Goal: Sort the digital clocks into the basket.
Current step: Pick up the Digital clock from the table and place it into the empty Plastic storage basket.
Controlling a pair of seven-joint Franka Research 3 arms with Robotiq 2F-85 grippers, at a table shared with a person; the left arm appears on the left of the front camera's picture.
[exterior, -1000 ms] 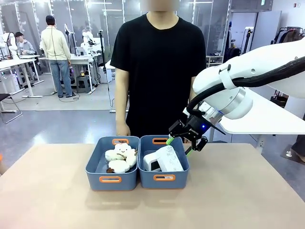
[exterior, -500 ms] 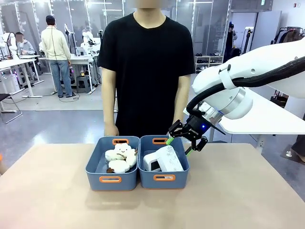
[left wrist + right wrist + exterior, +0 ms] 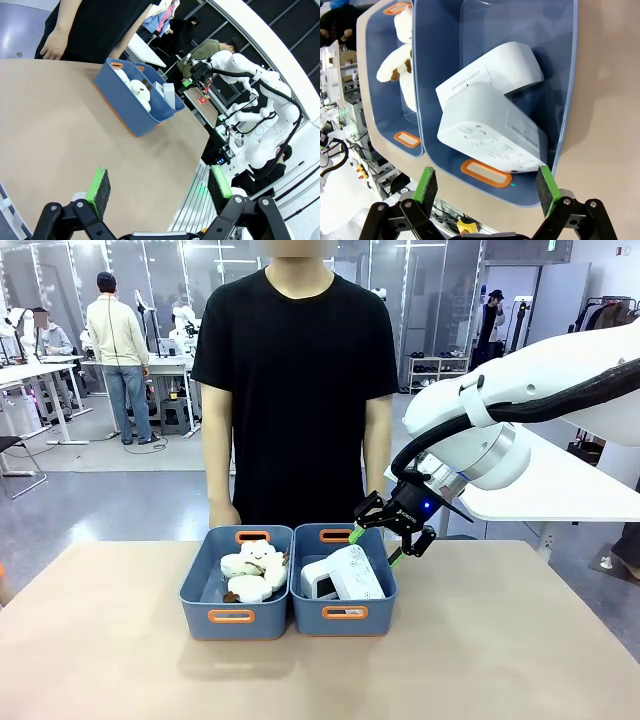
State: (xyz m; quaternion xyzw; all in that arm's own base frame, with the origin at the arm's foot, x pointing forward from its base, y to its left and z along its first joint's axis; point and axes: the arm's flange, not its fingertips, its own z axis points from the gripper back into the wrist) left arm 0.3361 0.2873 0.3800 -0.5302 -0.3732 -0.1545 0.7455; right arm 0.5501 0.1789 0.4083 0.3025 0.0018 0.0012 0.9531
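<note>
Nearest you, the two white rounded plastic digital clocks [image 3: 342, 575] lie together in the right-hand blue plastic basket [image 3: 343, 615]; both look sorted. Just beyond, your right gripper [image 3: 392, 530] has stayed still, fingers apart and empty. Your left gripper [image 3: 159, 187] is also spread, empty.

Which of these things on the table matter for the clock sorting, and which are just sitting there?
Part of the job:
- digital clocks, both lying in the right basket
- right gripper, open above that basket's far edge

Just there:
- plush toys in the left basket
- left gripper, open, away over bare table
</note>
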